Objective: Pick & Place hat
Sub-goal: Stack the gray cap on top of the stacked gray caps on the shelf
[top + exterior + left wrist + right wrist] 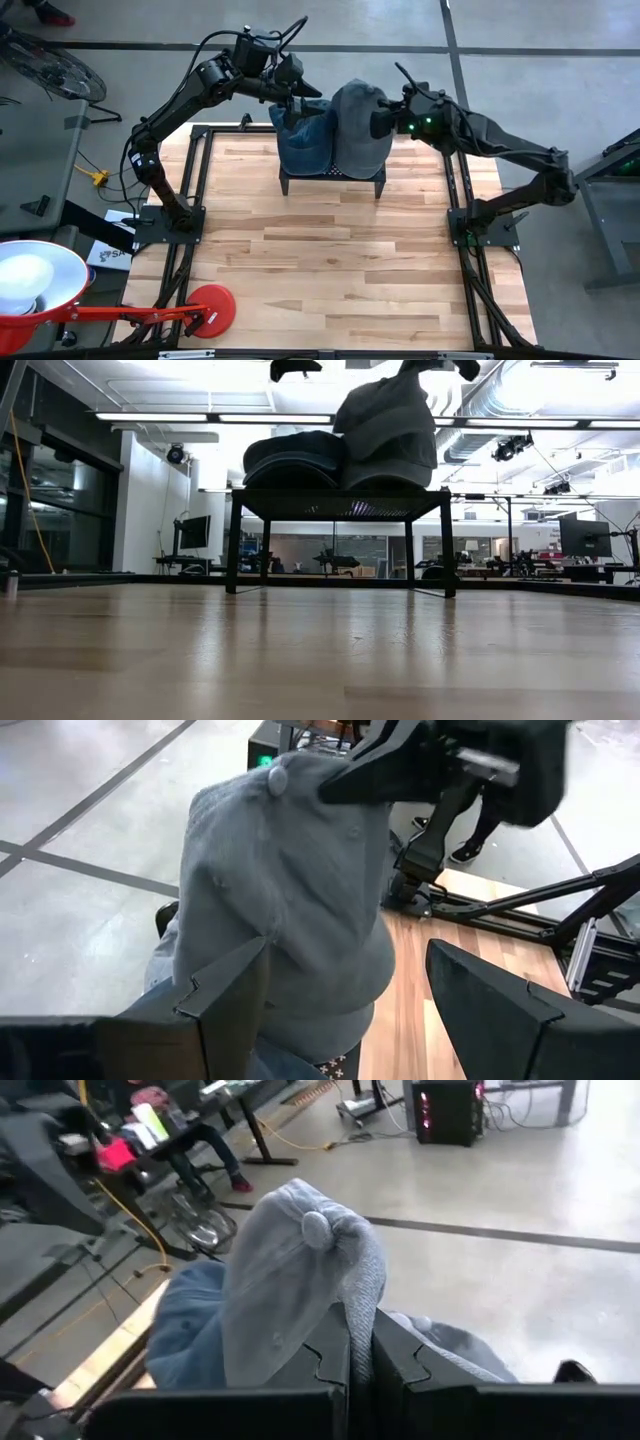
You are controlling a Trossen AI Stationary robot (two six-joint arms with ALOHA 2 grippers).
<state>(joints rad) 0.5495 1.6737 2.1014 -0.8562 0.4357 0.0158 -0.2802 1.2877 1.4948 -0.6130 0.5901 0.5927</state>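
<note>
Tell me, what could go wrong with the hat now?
The right tool pinches only a thin fold of the grey hat, so the hat might slip out as it comes down. The grey hat overlaps the blue hat on the small black stand, so setting it down could push that one. The left tool sits open very close and might bump the hat.

Hat (pixel 362 125) on stand (pixel 333 180) at table (pixel 330 260) rear, beside 2nd hat (pixel 303 135) to its left
</note>
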